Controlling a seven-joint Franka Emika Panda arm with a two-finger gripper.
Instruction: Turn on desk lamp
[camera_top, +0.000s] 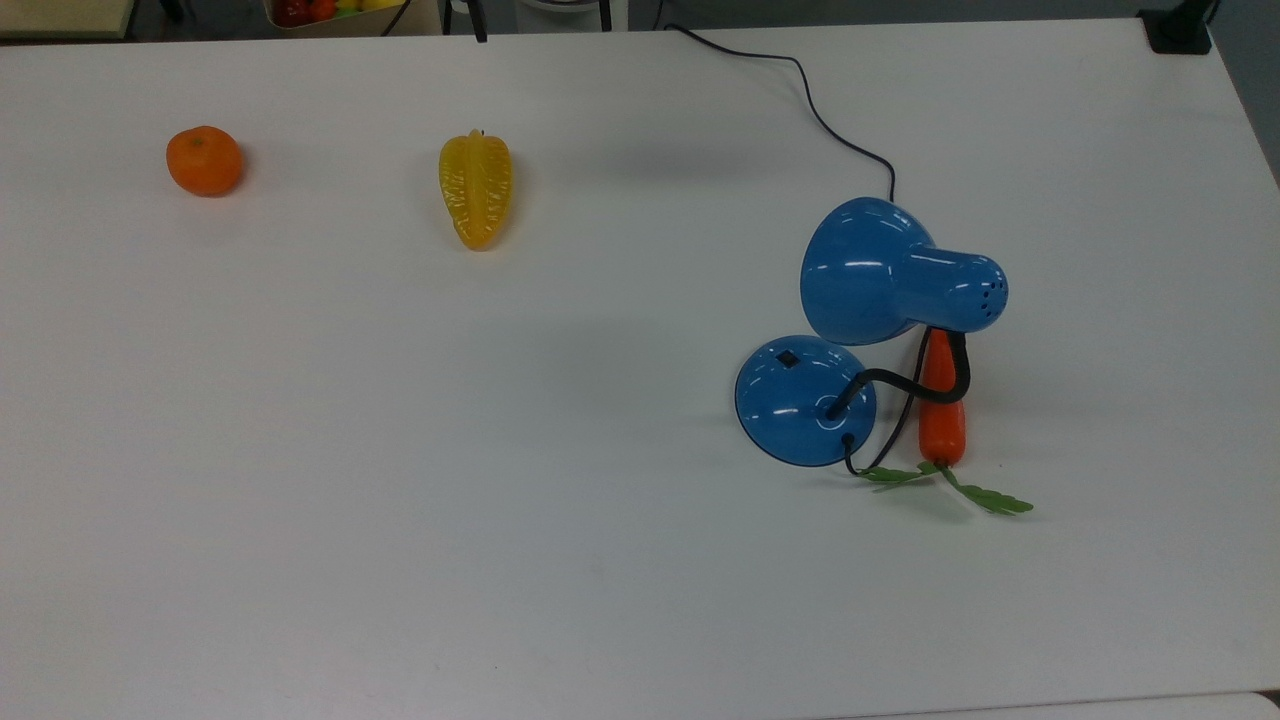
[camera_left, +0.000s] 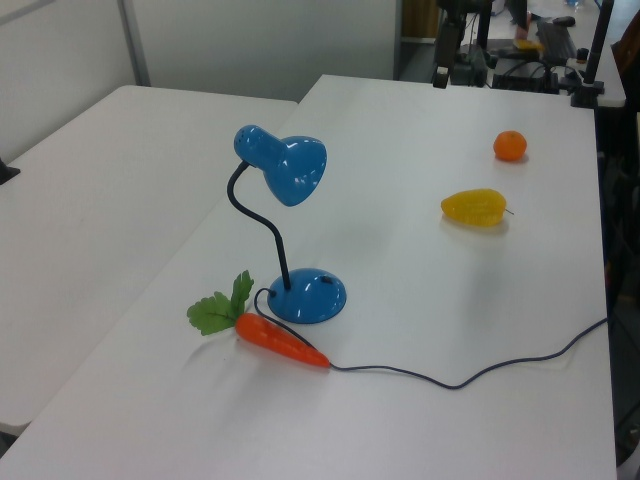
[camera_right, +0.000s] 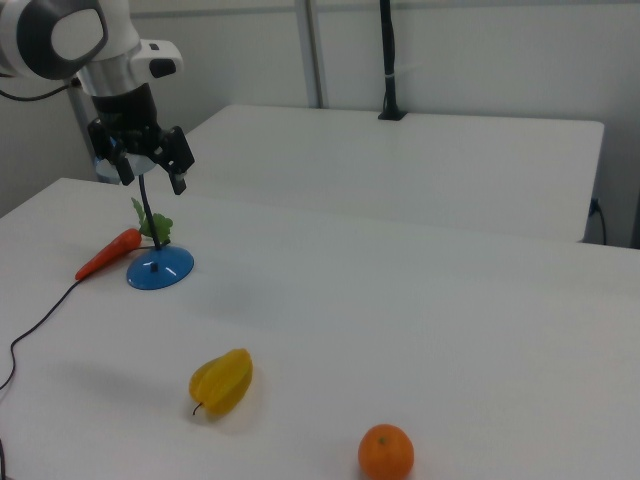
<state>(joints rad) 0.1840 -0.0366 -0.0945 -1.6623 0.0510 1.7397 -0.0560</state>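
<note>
We see the gripper (camera_right: 148, 165) raised off the table (camera_top: 400, 480) with its fingers spread apart, holding nothing. The desk lamp (camera_top: 880, 275) stands just below and behind it in the right view, its base (camera_right: 160, 269) on the table, a carrot (camera_right: 108, 254) touching its cord (camera_left: 450, 380). A starfruit (camera_right: 222, 381) and an orange (camera_right: 386, 452) lie well apart from the gripper.

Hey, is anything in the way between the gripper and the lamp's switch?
Nothing visible does. The switch on the desk lamp's base sits uncovered, clear of the shade; the carrot lies on the base's other side.
</note>
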